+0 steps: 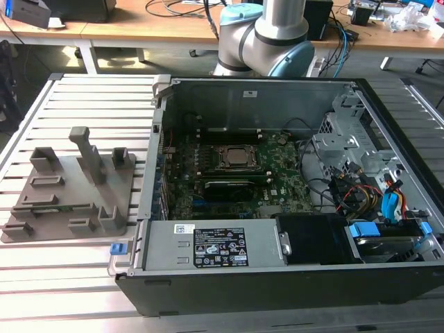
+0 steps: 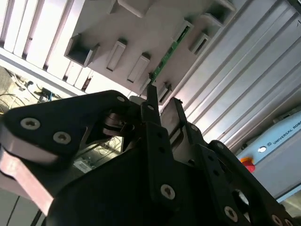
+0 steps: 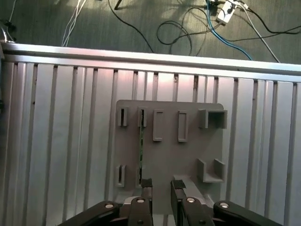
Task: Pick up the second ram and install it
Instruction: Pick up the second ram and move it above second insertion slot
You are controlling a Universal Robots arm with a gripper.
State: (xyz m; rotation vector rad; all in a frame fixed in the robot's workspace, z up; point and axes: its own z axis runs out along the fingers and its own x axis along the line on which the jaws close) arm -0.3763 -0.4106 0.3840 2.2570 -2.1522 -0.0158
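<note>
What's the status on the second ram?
Gripper open, empty, over the fixture plate. Second ram standing in its plate slot, ungripped. Nothing blocking it.

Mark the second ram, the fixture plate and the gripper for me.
second ram (image 3: 140,146): first wrist view, mid-length on the thin green stick.
fixture plate (image 3: 169,157): first wrist view, bare grey face between the slots.
gripper (image 3: 162,184): first wrist view, midway between its open fingertips.

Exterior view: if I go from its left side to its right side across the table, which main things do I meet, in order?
grey fixture plate → CPU socket → metal drive cage
</note>
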